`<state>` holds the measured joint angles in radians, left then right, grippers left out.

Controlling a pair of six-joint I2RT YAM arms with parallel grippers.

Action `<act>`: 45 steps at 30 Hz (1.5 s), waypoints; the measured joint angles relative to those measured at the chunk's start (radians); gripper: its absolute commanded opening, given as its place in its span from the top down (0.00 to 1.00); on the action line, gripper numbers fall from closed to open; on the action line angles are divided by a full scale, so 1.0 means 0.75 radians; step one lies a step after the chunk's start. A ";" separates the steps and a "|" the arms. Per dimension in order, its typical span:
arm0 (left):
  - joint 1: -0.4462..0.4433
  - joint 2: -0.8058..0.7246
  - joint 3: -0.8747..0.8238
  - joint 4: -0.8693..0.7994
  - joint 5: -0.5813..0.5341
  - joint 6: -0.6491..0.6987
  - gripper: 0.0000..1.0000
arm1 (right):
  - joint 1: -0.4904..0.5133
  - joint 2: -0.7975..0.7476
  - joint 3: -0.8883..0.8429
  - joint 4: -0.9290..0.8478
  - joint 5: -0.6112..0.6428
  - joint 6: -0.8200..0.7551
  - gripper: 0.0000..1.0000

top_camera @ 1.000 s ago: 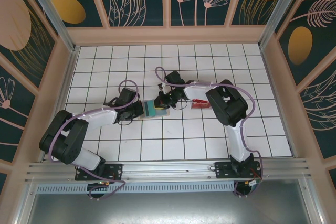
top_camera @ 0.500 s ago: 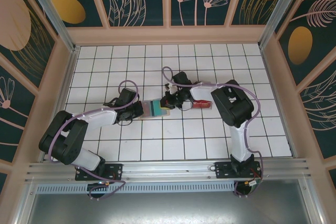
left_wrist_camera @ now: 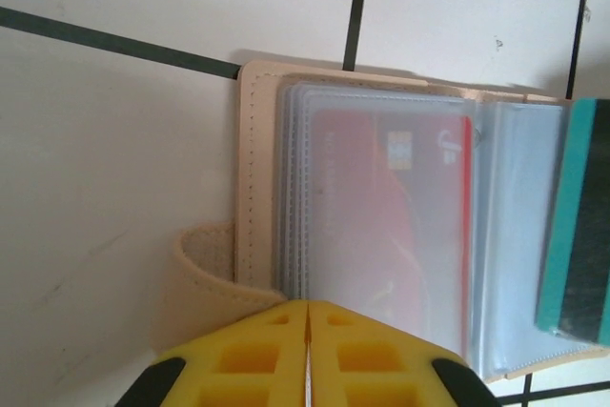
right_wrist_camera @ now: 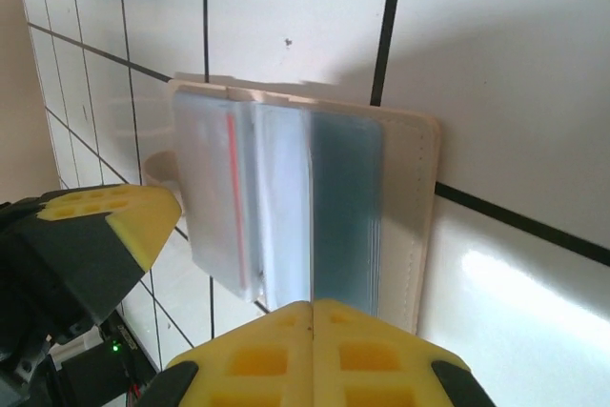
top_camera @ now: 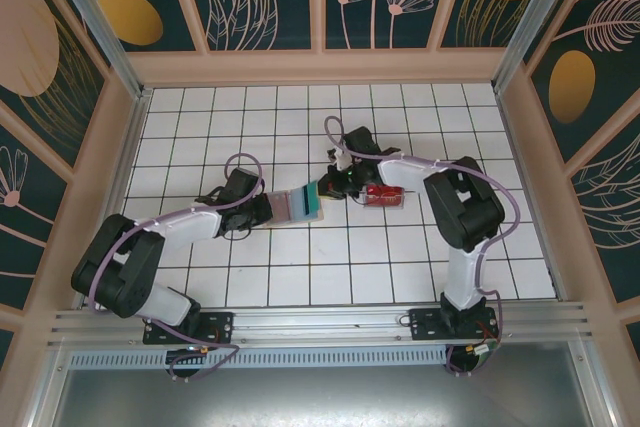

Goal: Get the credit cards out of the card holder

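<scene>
The tan card holder (top_camera: 296, 205) lies open on the white tiles between both grippers. Its clear sleeves (left_wrist_camera: 381, 226) hold a red credit card (left_wrist_camera: 391, 197). A teal card with a dark stripe (left_wrist_camera: 577, 235) sits at the holder's right edge, its face (right_wrist_camera: 345, 207) blue-green behind plastic. My left gripper (top_camera: 268, 209) is shut, its tips (left_wrist_camera: 308, 307) over the holder's near edge beside the curled strap (left_wrist_camera: 205, 264). My right gripper (top_camera: 335, 185) is shut too, its tips (right_wrist_camera: 312, 307) at the opposite edge by the teal card. Whether either pinches anything I cannot tell.
What looks like a red can (top_camera: 383, 195) lies loose on the tiles beside the right arm's gripper. Wooden walls (top_camera: 320, 67) ring the tiled floor. My left gripper's yellow finger (right_wrist_camera: 105, 226) appears at the holder's far side in the right wrist view.
My right gripper has slid right, from over the holder to its right edge. The teal card has shifted right with it, uncovering the reddish sleeves. The left arm has barely moved.
</scene>
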<state>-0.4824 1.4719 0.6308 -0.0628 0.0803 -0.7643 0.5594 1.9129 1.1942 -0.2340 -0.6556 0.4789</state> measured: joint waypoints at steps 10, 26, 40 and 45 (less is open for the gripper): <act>0.000 -0.124 0.124 -0.021 -0.014 0.028 0.13 | -0.002 -0.138 0.260 -0.371 0.286 -0.325 1.00; 0.000 -0.202 0.186 0.019 -0.062 0.129 0.02 | 0.007 -0.531 0.127 -0.503 1.010 -1.078 1.00; 0.000 -0.193 0.204 0.025 -0.090 0.182 0.01 | 0.084 -0.618 -0.184 -0.495 1.381 -1.687 1.00; 0.000 -0.189 0.204 0.029 -0.091 0.182 0.02 | 0.095 -0.640 -0.240 -0.431 1.412 -1.820 1.00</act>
<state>-0.4824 1.3304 0.7837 -0.0410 0.0120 -0.6277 0.6304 1.4326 1.0142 -0.5571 0.4034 -0.8864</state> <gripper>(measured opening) 0.985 0.050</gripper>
